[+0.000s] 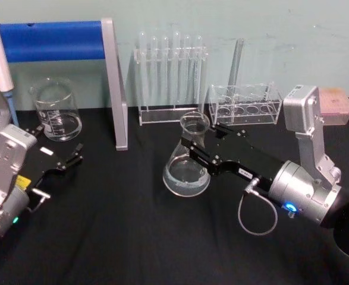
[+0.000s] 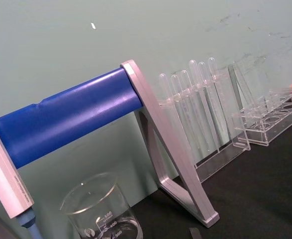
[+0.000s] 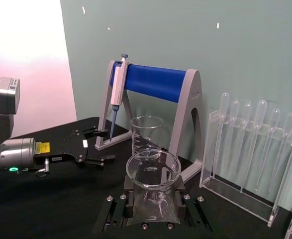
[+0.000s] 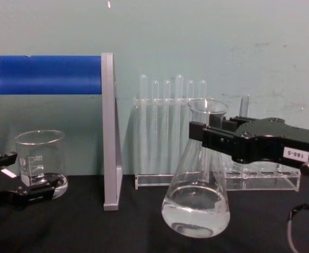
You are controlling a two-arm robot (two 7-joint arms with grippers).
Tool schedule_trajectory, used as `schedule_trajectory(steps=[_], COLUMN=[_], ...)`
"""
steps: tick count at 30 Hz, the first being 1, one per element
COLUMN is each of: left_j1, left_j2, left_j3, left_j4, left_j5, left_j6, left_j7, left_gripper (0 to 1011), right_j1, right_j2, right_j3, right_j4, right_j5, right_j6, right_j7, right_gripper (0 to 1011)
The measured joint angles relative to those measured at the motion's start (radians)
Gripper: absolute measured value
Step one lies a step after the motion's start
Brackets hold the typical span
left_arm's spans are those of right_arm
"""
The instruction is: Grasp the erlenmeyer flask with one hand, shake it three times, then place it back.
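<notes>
Clamping the flask [image 1: 187, 173] by its neck, the right pincer [image 1: 192, 147] holds it tilted over the worktop [image 1: 132, 237] before the tube racks [image 1: 171, 116] — likely mid-shake; next needs steady swings, then a level set-down — left pincer [image 1: 73, 159] parked, jaws apart

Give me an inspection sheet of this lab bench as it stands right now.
Surface: black table, no spills seen.
Job's things: flask, liquid inside, tilted, held at the neck.
Clutter: beaker, tube rack, pipette stand, second rack, all at the back.
Grippers: right gripper shut on the flask; left gripper open, idle at left.
Cables: grey cable looped at the right wrist.
Surroundings: green wall.
</notes>
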State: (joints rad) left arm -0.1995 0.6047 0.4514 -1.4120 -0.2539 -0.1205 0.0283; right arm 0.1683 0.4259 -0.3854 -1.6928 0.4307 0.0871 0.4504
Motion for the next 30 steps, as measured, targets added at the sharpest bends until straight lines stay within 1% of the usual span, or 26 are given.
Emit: schedule_trajectory(steps=[10, 15, 21, 30], left_j1=[0.000, 0.000, 0.000, 0.000], left_j2=[0.000, 0.000, 0.000, 0.000], left_j3=[0.000, 0.000, 0.000, 0.000], left_j4=[0.000, 0.000, 0.000, 0.000], left_j5=[0.000, 0.000, 0.000, 0.000], left_j6=[0.000, 0.000, 0.000, 0.000], left_j7=[0.000, 0.000, 0.000, 0.000], left_gripper=[1001, 1001, 1001, 1001], right_j1=[0.000, 0.001, 0.005, 0.019], right_j2=[0.030, 0.045, 0.055, 0.069], right_j3=[-0.012, -0.021, -0.031, -0.051], right_j4=[0.011, 0.022, 0.033, 0.069], right_j5=[0.015, 0.022, 0.026, 0.032], right_j6=[-0.015, -0.025, -0.036, -0.056], right_j7=[0.007, 0.023, 0.037, 0.069], right_gripper=[456, 456, 456, 456])
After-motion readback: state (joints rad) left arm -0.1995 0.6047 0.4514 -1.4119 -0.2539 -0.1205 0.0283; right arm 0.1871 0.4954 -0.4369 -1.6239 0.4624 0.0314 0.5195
